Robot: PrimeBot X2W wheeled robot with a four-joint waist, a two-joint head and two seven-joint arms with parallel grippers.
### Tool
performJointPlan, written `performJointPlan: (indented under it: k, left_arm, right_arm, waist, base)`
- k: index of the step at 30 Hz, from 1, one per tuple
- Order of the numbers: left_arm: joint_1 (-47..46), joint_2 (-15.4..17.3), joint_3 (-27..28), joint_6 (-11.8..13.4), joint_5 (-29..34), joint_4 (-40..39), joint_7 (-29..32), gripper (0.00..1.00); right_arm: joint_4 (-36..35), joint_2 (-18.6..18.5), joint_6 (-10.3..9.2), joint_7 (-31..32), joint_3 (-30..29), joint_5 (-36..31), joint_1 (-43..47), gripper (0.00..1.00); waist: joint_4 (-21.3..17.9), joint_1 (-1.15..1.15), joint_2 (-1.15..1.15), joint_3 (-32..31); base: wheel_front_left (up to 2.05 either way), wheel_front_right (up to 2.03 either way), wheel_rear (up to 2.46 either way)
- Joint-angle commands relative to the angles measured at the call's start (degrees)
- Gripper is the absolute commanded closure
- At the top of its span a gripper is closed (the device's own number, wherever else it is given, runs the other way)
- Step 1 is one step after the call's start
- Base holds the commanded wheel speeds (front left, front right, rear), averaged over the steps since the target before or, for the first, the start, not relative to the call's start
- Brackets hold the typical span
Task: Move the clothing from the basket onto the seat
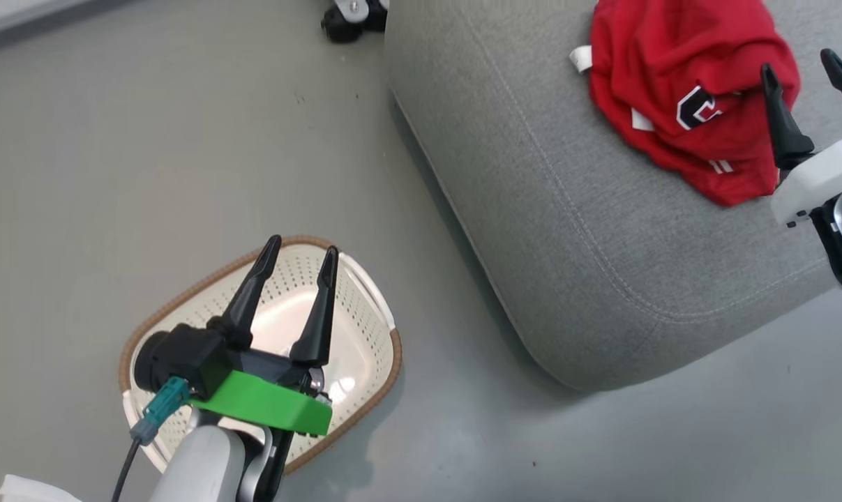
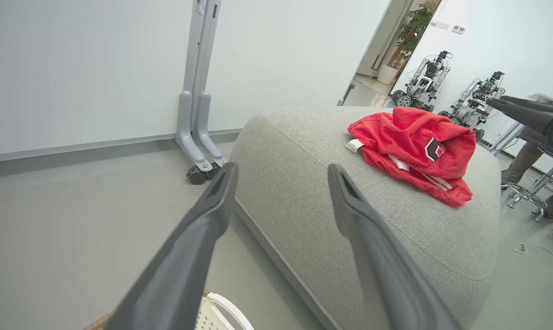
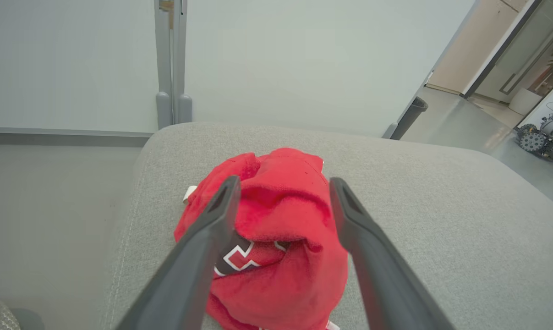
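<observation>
At lower left of the head view, the left gripper (image 1: 303, 245) hangs over the cream perforated plastic basket (image 1: 368, 335) with a brown woven-look rim, fingers spread, grasping nothing. Beyond it, the large grey fabric seat (image 1: 567, 230) carries the crumpled red clothing (image 1: 672, 77) with a black-and-white emblem at upper right, where the right gripper (image 1: 801, 66) stands at the heap's edge, fingers released wide apart.

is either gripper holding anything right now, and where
Nothing is held. The right gripper stands open over the clothing, which lies on the seat; the left gripper hangs open above the basket.
</observation>
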Motion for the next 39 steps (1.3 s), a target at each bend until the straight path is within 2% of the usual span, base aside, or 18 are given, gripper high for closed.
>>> performJointPlan:
  k: [1, 7, 14, 20, 27, 32, 39]
  left_arm:
    - [1.1, -0.4, 0.4, -0.1, -0.1, 0.0, 0.0, 0.0]
    - [3.4, -2.2, 1.8, -0.1, 0.5, -0.2, 0.0, 0.0]
    - [6.9, -3.3, 2.7, -0.1, 0.8, -0.6, 0.0, 0.0]
    - [9.0, -3.7, 3.2, -0.1, 1.2, -0.7, 0.0, 0.0]
    - [10.3, -4.1, 5.0, -0.1, 1.2, -1.5, 0.0, 0.0]
    - [10.8, -4.3, 6.6, -0.1, 1.5, -1.9, 0.0, 0.0]
    - [11.9, -4.3, 9.4, -0.1, 1.0, -2.1, 0.0, 0.0]
  right_arm:
    - [-1.9, -0.5, -0.08, -0.2, -0.6, 0.5, 1.6, 0.0]
    - [-13.8, -0.5, -0.08, -0.1, -7.1, 0.2, 8.8, 0.0]
    - [-28.3, 2.7, -0.08, -0.2, -12.7, -1.4, 19.2, 0.0]
    - [-36.8, 6.0, -0.08, -0.2, -14.1, -4.2, 25.8, 0.0]
    - [-41.6, 10.1, -0.08, -0.1, -14.0, -6.0, 31.9, 0.0]
    - [-44.5, 14.7, -0.08, -0.1, -15.2, -6.9, 35.8, 0.0]
    - [-43.6, 18.7, -0.08, -0.1, -15.1, -7.7, 40.7, 0.0]
  waist:
    - [0.2, 0.0, 0.0, -5.0]
    - [1.7, 0.0, 0.0, -9.3]
    - [2.9, 0.0, 0.0, -13.4]
    - [3.9, 0.0, 0.0, -16.0]
    - [6.3, 0.0, 0.0, -17.6]
    - [9.4, 0.0, 0.0, -18.6]
    - [15.0, 0.0, 0.0, -20.0]
  base:
    - [0.0, 0.0, 0.0]
    - [0.0, 0.0, 0.0]
    - [0.0, 0.0, 0.0]
    - [0.0, 0.0, 0.0]
    - [0.0, 0.0, 0.0]
    - [0.0, 0.0, 0.0]
    - [0.0, 0.0, 0.0]
